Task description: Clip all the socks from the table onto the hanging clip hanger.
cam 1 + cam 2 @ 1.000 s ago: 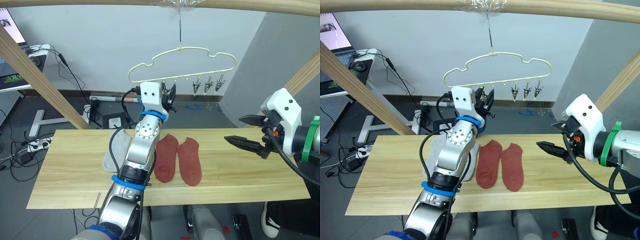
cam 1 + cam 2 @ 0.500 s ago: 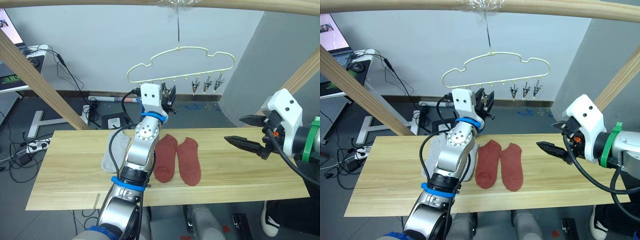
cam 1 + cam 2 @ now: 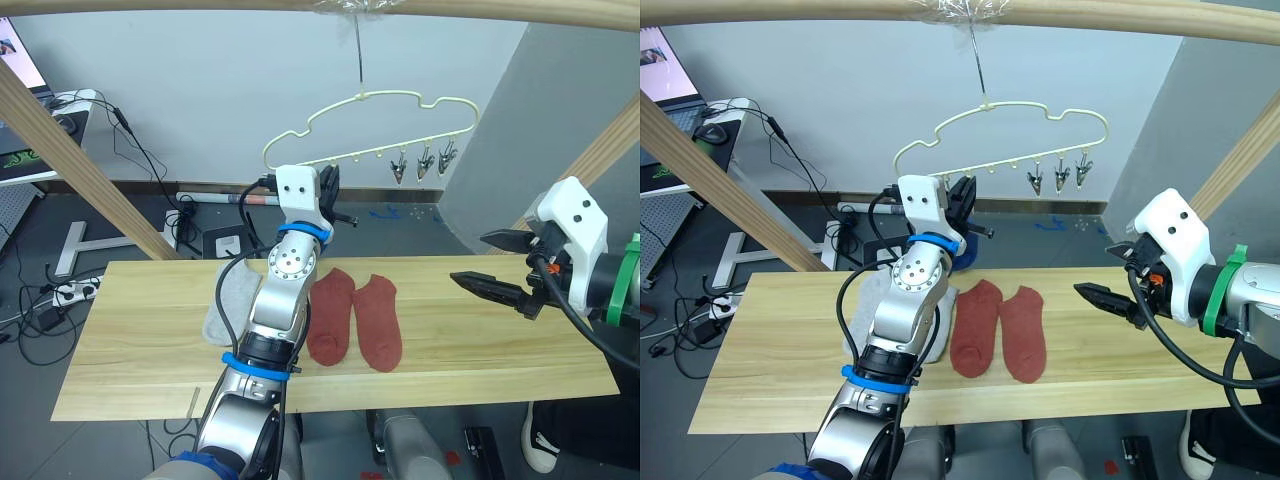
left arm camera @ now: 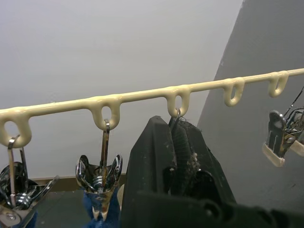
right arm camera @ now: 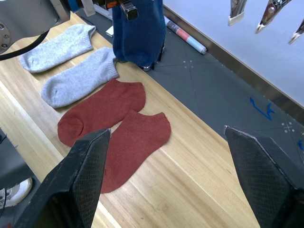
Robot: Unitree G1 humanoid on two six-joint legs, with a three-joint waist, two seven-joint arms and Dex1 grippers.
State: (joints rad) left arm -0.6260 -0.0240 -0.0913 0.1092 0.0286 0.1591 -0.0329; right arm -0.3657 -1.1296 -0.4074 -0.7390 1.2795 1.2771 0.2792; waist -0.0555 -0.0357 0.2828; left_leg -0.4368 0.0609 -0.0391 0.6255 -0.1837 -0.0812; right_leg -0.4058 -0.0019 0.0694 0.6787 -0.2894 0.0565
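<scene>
Yellow clip hanger (image 3: 380, 125) upper middle, left gripper (image 4: 178, 156) jaws clenched on a clip, right gripper (image 3: 487, 265) jaws released, red socks (image 3: 355, 318) mid-counter (image 3: 140, 350)

Two rust red socks (image 5: 107, 105); two light grey socks (image 5: 78, 78); one clip hanger (image 3: 380, 125); one table (image 3: 480, 350)

Tilted clip hanger (image 3: 375, 125); red socks (image 3: 355, 317) flat on table (image 3: 140, 350)

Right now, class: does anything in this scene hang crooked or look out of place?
Yes. The clip hanger hangs tilted, its left end lower than its right, where the left gripper is up at its clips. The rust red socks and grey socks lie flat on the table.
</scene>
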